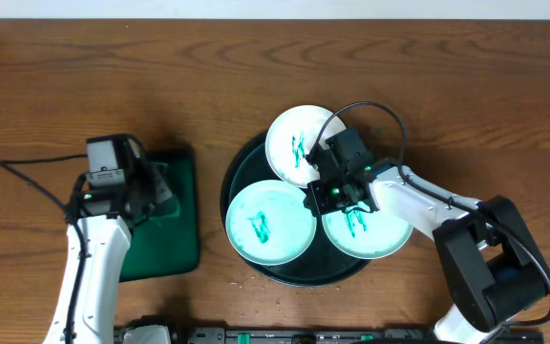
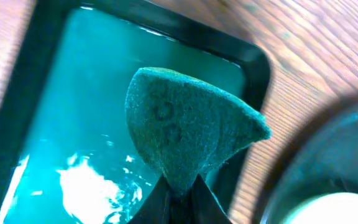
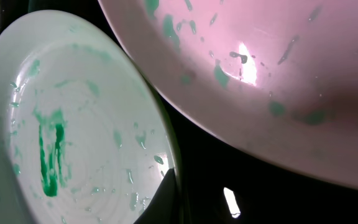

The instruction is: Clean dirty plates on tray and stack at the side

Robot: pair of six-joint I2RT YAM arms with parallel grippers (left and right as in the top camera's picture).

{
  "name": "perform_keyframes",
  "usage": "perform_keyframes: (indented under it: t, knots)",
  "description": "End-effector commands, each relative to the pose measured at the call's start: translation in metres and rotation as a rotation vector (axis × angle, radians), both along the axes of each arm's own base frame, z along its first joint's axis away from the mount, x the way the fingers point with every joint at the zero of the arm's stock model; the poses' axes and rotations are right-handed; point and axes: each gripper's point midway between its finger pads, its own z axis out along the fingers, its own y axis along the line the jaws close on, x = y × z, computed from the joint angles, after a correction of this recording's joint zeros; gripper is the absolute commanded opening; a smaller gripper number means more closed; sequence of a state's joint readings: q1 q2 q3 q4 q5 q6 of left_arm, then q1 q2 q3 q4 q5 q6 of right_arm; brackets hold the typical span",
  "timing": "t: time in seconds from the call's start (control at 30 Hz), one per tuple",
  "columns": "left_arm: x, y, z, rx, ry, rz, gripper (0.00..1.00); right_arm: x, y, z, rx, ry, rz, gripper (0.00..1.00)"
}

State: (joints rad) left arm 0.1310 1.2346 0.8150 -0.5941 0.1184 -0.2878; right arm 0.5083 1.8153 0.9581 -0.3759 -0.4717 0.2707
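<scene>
I see the brown wood-grain tabletop (image 1: 256, 86) carrying a round dark tray (image 1: 227, 196) and, just beside it, a rectangular green tray (image 1: 181, 225).

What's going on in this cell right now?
Plate cleaning, apparently early on. The left end effector is shut on a green sponge above the wet-looking small rectangular tray. The right end effector is shut, down among the three plates on the round tray, with a finger at one plate's rim. I can't tell whether it has a grip. All three plates show green marks, and none is stacked on the tabletop yet.
</scene>
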Motion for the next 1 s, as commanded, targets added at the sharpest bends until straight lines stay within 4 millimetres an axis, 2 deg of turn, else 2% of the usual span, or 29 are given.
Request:
perform_keyframes:
  t: [0.0, 0.13, 0.33, 0.47, 0.67, 0.77, 0.8, 0.97]
  knots:
    - [0.005, -0.036, 0.006, -0.027, -0.021, -0.118, 0.07, -0.003, 0.001, -0.003, 0.002, 0.014, -0.001, 0.01]
    - [0.0, -0.075, 0.005, -0.043, -0.013, -0.217, 0.07, -0.003, 0.001, -0.003, 0.002, 0.013, 0.001, 0.01]
    - [-0.005, -0.118, -0.003, -0.092, 0.016, -0.267, 0.07, -0.002, 0.001, -0.004, -0.001, 0.012, 0.0, 0.01]
    - [-0.011, -0.149, -0.027, -0.107, 0.09, -0.322, 0.07, -0.002, 0.001, -0.004, -0.001, 0.011, -0.001, 0.01]
    - [-0.027, -0.217, -0.069, -0.236, 0.205, -0.455, 0.07, 0.005, -0.008, -0.009, -0.059, -0.022, -0.024, 0.01]
    - [-0.04, -0.232, -0.087, -0.232, 0.265, -0.484, 0.07, 0.006, -0.01, -0.009, -0.069, -0.027, -0.028, 0.01]
    - [-0.051, -0.236, -0.098, -0.215, 0.312, -0.504, 0.07, 0.006, -0.01, -0.009, -0.069, -0.026, -0.028, 0.01]
    - [-0.07, -0.234, -0.106, -0.19, 0.387, -0.513, 0.07, 0.006, -0.01, -0.009, -0.069, -0.027, -0.028, 0.01]
